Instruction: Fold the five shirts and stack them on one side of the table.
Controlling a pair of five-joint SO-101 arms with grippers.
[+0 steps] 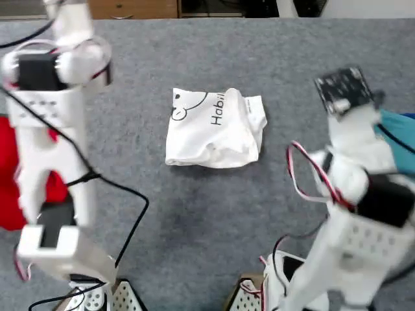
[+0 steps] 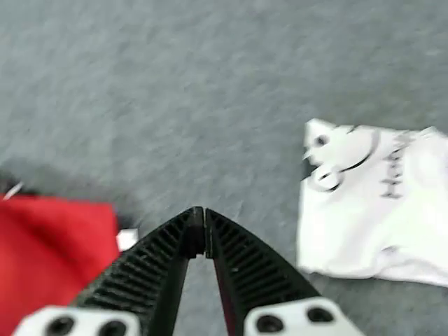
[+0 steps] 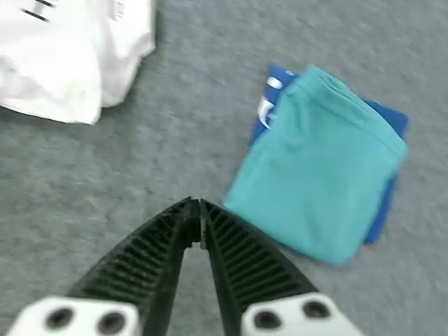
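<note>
High view, as I read it: left of the white shirt [image 1: 214, 129] lies the red shirt [image 2: 49, 266], well apart, with my left gripper [image 2: 203, 234] pinched closed on nothing over the table between them. The white shirt sits roughly folded with bare grey table [image 1: 194, 220] all round it and the far edge well beyond. Right of it the teal shirt [image 3: 315, 168] lies on the blue shirt [image 3: 388, 119], my right gripper [image 3: 198, 222] closed and empty beside them, so I judge two stacked, with white and red left to carry over.
</note>
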